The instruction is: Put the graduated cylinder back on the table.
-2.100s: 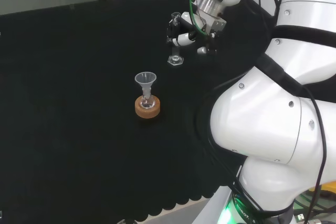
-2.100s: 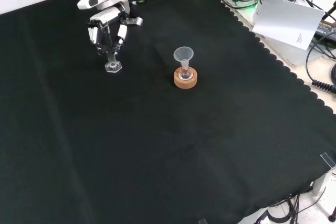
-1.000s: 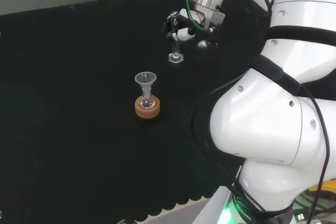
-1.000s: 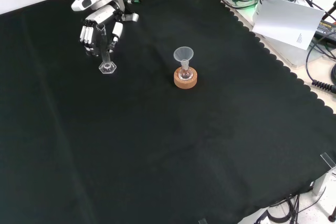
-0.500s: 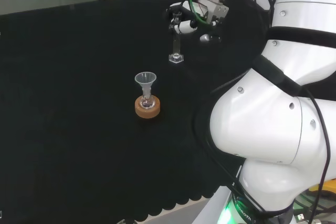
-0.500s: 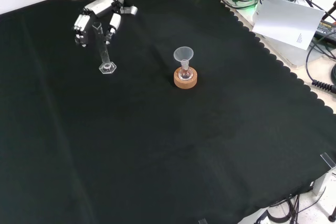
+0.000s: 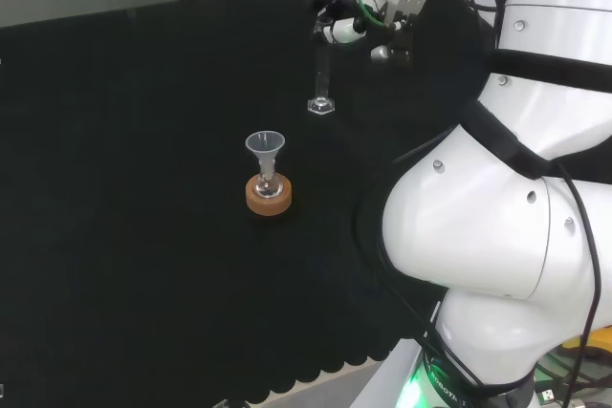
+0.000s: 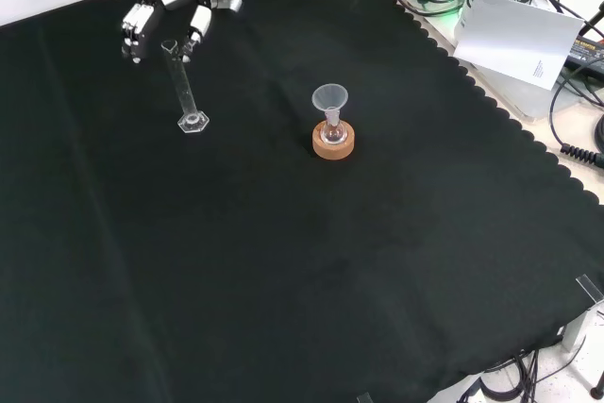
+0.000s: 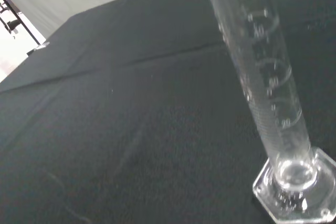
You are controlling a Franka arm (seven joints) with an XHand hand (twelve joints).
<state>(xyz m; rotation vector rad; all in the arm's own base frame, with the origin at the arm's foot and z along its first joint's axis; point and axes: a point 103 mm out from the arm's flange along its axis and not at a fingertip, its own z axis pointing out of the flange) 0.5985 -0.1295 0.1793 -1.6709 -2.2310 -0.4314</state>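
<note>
The clear graduated cylinder (image 8: pixel 183 84) stands upright on its hexagonal foot on the black cloth, toward the back left in the front view. In the head view the cylinder (image 7: pixel 319 75) rises near the cloth's far side. The hand (image 8: pixel 162 8) hovers just above and behind the cylinder's top, its fingers (image 8: pixel 131 27) straight and spread, apart from the glass. The head view has the hand (image 7: pixel 350 28) to the right of the cylinder's rim. The wrist view looks down along the cylinder (image 9: pixel 261 75) to its foot on the cloth.
A small flask with a clear funnel (image 8: pixel 330 99) sits in a cork ring (image 8: pixel 334 142) to the cylinder's right in the front view. A white sheet (image 8: pixel 522 35) and cables lie beyond the cloth's scalloped edge. The arm's white links (image 7: pixel 497 217) stand at the head view's right.
The hand has let go of the cylinder, straightened its fingers and risen up and back. The cylinder stays standing on the cloth where it was set down.
</note>
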